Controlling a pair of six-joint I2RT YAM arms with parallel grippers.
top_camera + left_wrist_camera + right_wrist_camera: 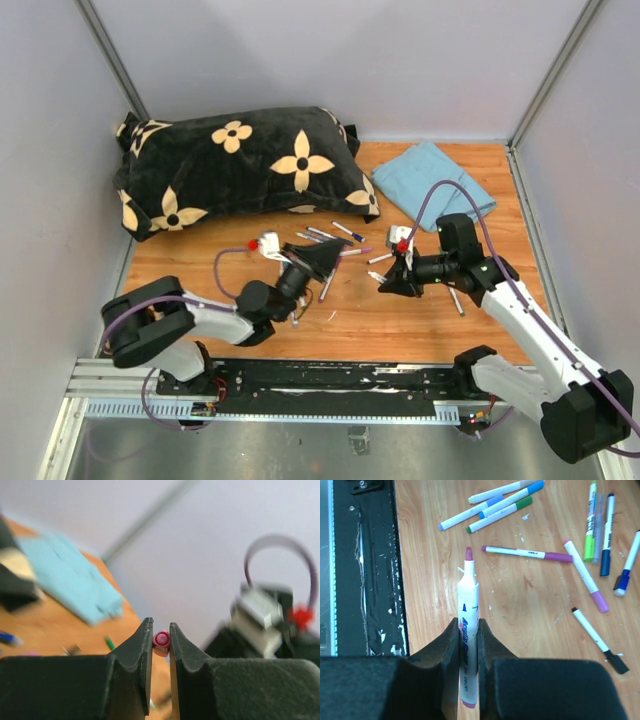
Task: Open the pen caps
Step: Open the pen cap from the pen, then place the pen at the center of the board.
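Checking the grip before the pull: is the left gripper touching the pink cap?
Touching. The left wrist view shows the pink cap pinched between the two fingers of the left gripper, pressed against both inner faces with no gap on either side.

No text reads clearly: the white pen barrel (468,587) in the right gripper (468,621) carries blue slanted lettering along its length and a smaller word nearer the camera, both too blurred to make out.

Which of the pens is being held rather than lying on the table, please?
The pink-tipped pen, uncapped, clamped in the right gripper; the other pens all lie loose on the table.
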